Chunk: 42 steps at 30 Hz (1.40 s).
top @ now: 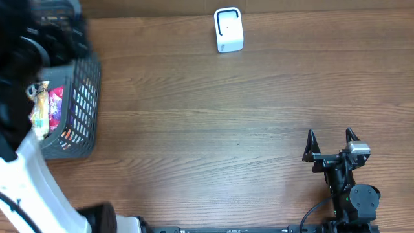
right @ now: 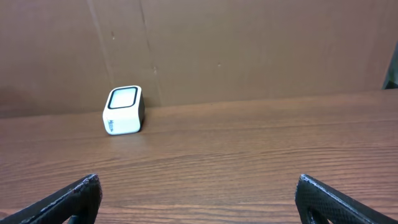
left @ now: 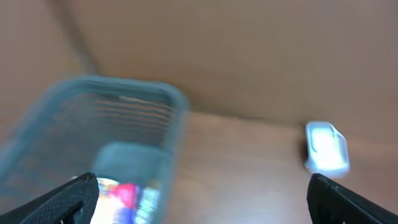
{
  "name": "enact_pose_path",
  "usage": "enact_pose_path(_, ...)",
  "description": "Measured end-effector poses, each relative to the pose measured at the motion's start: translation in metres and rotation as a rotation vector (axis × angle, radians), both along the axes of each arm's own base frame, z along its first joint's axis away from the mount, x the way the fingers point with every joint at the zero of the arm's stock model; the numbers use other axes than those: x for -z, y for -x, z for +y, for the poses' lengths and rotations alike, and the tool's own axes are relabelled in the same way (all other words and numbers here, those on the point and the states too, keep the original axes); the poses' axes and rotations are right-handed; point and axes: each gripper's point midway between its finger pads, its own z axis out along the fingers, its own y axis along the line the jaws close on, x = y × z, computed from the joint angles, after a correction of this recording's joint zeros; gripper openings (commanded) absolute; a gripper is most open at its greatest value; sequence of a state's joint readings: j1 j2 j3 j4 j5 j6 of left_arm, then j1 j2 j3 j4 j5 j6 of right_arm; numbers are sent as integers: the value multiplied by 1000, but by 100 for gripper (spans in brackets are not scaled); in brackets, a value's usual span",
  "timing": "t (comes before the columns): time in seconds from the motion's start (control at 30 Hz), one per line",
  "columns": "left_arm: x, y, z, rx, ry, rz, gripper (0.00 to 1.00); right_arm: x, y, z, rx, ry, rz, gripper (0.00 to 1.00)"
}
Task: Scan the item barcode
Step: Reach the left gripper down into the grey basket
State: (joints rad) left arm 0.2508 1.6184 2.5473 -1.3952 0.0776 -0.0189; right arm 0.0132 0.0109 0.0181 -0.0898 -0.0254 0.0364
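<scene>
Entry: barcode-scan station, opening step, fetching an item; nothing is lifted and nothing is presented to the reader. Worktop (top: 194,129): brown wood-grain, backed by a cardboard wall. Barcode scanner (top: 228,30): small white block with a dark-rimmed window, standing at the far edge near the middle, well apart from everything else. Basket (top: 81,110): grey mesh, at the left edge, holding the stock to be scanned: a pink packet (top: 55,103) and a yellow packet (top: 40,110) lying side by side; whether others lie beneath is too blurred to tell. Left claw (left: 204,186): jaws spread wide, empty, poised above the basket and looking down into it; its wrist view is smeared, but it is high over the packets. Right claw (top: 330,137): jaws likewise apart, empty, parked at the near right, facing the scanner across the worktop. Step in hand, by judgement: the left arm's reach into the basket for a packet. Next move calls for lowering between the basket walls and closing on a single packet without snagging the mesh or its neighbour. It is then lifted clear and carried rightward to the scanner, barcode face turned toward the window; where that barcode is printed does not show.
</scene>
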Motion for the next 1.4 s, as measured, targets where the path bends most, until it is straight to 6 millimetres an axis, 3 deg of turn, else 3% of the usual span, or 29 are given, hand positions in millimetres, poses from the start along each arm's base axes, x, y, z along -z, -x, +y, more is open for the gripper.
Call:
enact_pose_path(0.17, -12, 10, 79, -253, -11, -48, 100, 0, 0, 0, 0, 0, 0, 100)
enact_pose_path(0.33, 4, 16, 121, -374, -3, 3, 100, 0, 0, 0, 0, 0, 1, 100)
enact_pose_path(0.5, 46, 9, 162, -469, 28, 123, 100, 0, 0, 0, 0, 0, 0, 100)
enact_pose_path(0.63, 103, -2, 190, -525, 60, 285, 100, 0, 0, 0, 0, 0, 0, 100)
enact_pose_path(0.87, 216, -19, 213, -502, 89, 604, 100, 0, 0, 0, 1, 0, 0, 100)
enact_pose_path(1.0, 262, -19, 215, -451, 90, 740, 100, 0, 0, 0, 0, 0, 0, 100)
enact_pose_path(1.13, 301, -16, 219, -422, 79, 850, 100, 0, 0, 0, 0, 0, 0, 100)
enact_pose_path(1.4, 341, -12, 229, -418, 45, 959, 100, 0, 0, 0, 0, 0, 0, 100)
